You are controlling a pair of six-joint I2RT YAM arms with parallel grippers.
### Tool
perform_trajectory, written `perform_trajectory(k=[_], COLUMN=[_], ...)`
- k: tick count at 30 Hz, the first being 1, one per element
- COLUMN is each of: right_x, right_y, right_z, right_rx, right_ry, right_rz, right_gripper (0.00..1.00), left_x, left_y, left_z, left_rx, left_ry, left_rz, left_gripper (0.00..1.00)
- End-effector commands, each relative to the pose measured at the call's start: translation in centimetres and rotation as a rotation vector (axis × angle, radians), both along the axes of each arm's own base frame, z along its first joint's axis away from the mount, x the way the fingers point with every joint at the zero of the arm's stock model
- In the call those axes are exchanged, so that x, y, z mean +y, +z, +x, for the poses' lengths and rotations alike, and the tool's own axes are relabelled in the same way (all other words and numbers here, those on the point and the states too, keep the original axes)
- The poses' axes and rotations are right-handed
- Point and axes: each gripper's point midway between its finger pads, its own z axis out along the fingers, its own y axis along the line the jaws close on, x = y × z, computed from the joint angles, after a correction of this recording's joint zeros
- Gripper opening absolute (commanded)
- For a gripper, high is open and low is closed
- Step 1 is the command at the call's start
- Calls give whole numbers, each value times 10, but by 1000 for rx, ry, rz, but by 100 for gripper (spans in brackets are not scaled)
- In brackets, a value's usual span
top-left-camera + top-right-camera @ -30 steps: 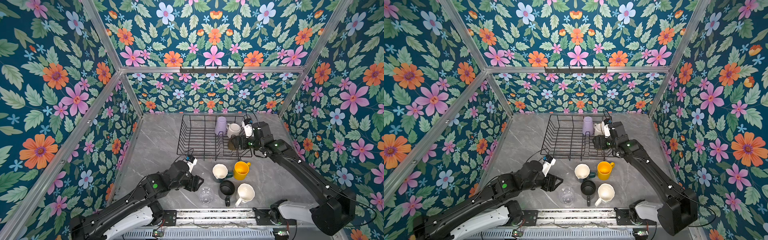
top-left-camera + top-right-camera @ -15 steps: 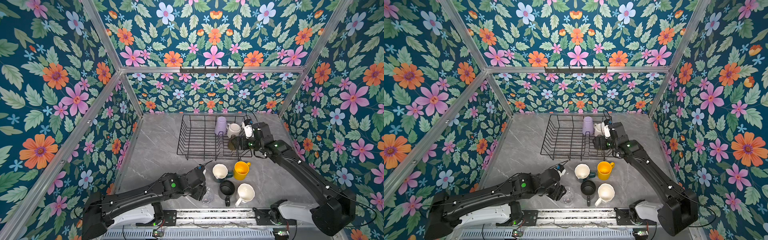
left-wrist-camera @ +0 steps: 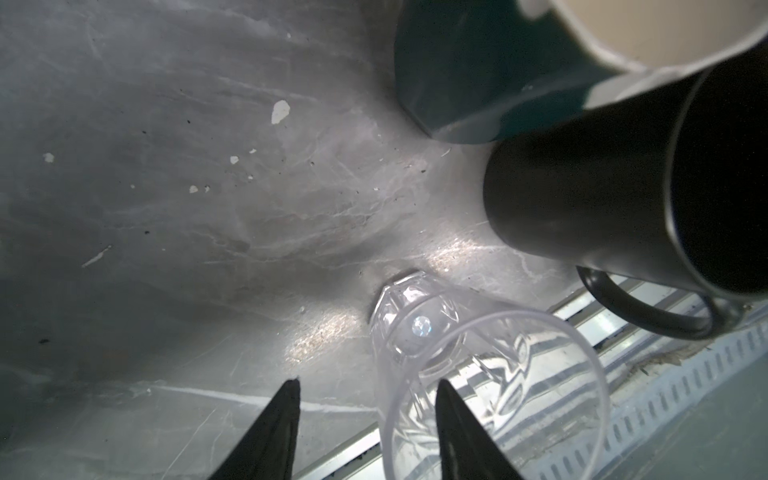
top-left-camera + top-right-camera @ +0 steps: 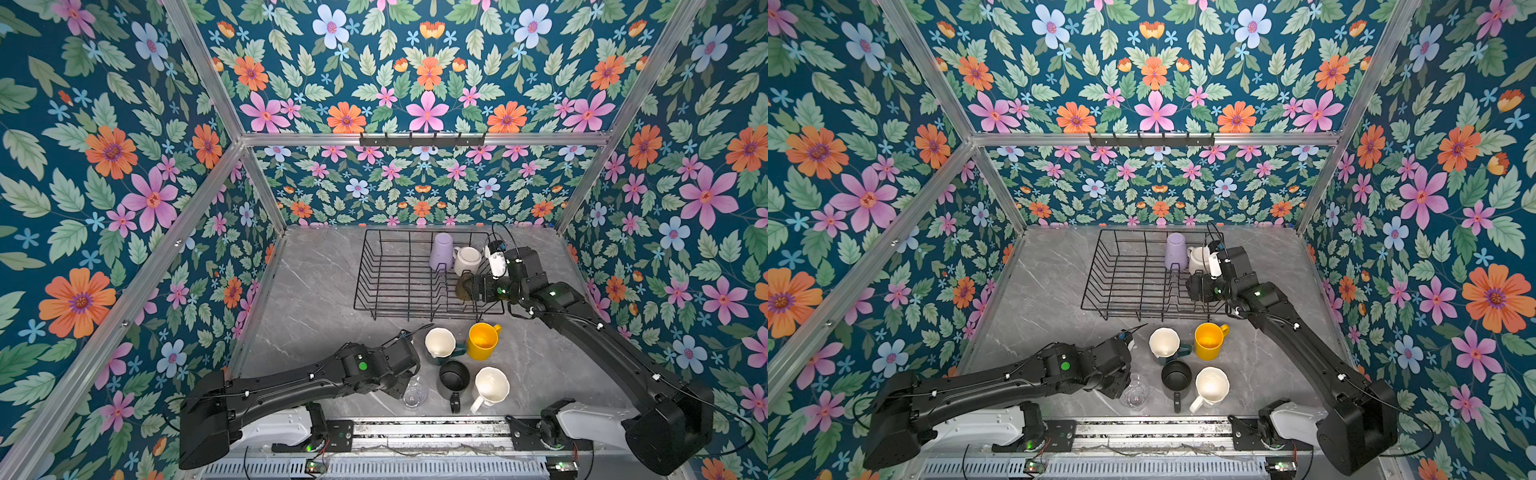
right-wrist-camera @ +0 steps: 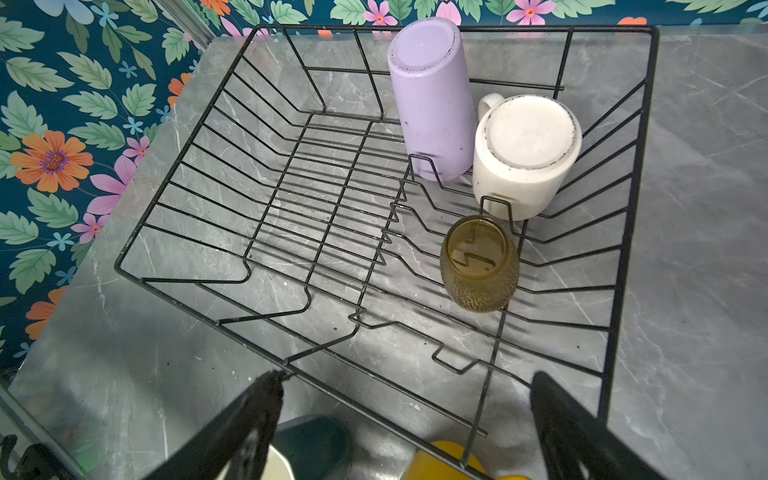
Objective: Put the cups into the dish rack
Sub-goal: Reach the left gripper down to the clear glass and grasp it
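1. A large rectangular black wire dish rack [image 4: 399,282] stands towards the back of the grey marbled surface [image 4: 316,291].
2. Three cups sit bottom-up in the rack's right part. A tall lavender plastic tumbler [image 5: 432,104] leans beside a squat white ceramic mug [image 5: 523,158]. A dimpled olive-amber glass [image 5: 480,266] stands nearer the front, among the divider prongs.
3. The right pincer [image 5: 407,374] hovers over the rack's front right corner. It is released, with its black fingers spread wide and nothing between them.
4. Four mugs stand upright on the surface in front of the rack:
   - a dark green mug with a cream inside [image 4: 440,343];
   - just beside it, a yellow mug [image 4: 482,340];
   - closer to the front edge, a black mug [image 4: 454,378];
   - beside the black one, a white mug [image 4: 491,384].
5. A clear faceted drinking glass [image 4: 414,395] stands upright just left of the black mug.
6. The left pincer [image 3: 368,381] is low at this glass and not clenched. One of its fingers [image 3: 461,428] reaches inside the rim and the other stays outside, so the glass wall is between them. The outer finger is still apart from the wall.
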Motion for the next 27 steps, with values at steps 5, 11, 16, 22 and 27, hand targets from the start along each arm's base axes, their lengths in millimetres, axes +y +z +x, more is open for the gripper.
perform_trajectory(k=[5,11,16,22,27], right_x=[0,0,0,1,3], right_y=[6,5,5,5,6], right_z=[4,4,4,4,4], right_rx=[-33,-31,-32,-29,-31], right_ry=[-6,-6,-6,-2,3], right_rz=[5,3,3,7,15], right_gripper=[93,93,93,93,93], left_x=[0,-1,-1,0,7], left_y=[-5,-8,-8,-6,-1], left_z=[4,3,3,3,4], left_rx=[-7,4,10,7,-13], left_ry=[9,0,-3,-3,1], left_rz=[32,52,66,69,79], left_gripper=[44,31,19,5,0])
